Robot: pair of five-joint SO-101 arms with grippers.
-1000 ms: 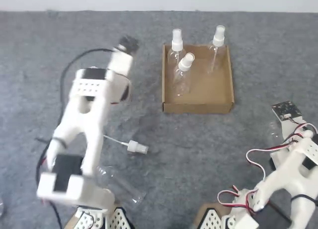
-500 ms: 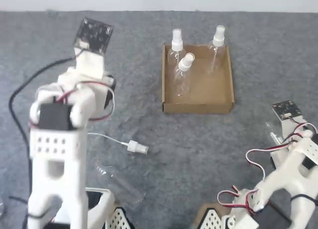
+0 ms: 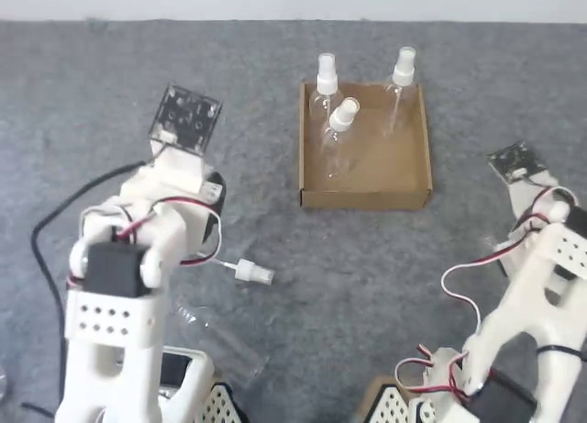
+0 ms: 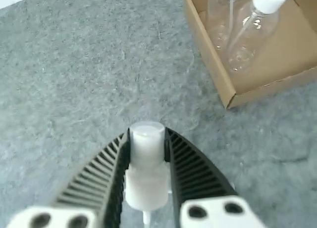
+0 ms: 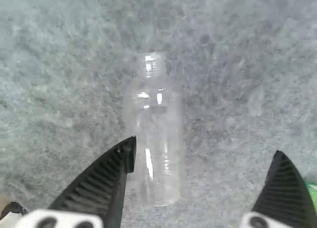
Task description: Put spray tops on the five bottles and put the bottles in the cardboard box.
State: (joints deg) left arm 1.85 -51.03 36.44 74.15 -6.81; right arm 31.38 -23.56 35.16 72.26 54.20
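The left gripper (image 4: 147, 139) was squeezed tight on a white spray top (image 4: 145, 161). The top sat right between its two black fingers (image 4: 190, 168). Its round cap poked out a little past the finger tips. Its thin tube pointed back toward the wrist.

Farther out past those tips, and off to one side, was the cardboard box (image 4: 210, 69). It sat on the grey carpet (image 4: 74, 79), well apart from the gripper. Three bottles (image 3: 337, 143) with white tops on were inside the box.

The right gripper (image 5: 203, 149) had its fingers (image 5: 106, 183) spread wide apart, and it held nothing. A clear open bottle (image 5: 156, 139) with no top lay flat on the carpet under it. The bottle was just beside one finger and far from the other. Its open neck pointed away from the gripper.

From the high view, a loose spray top (image 3: 255, 273) with a long thin tube lay on the carpet near the left arm (image 3: 138, 258). Another clear bare bottle (image 3: 220, 342) lay on its side close to the bottom of that arm. Both were well apart from the box.
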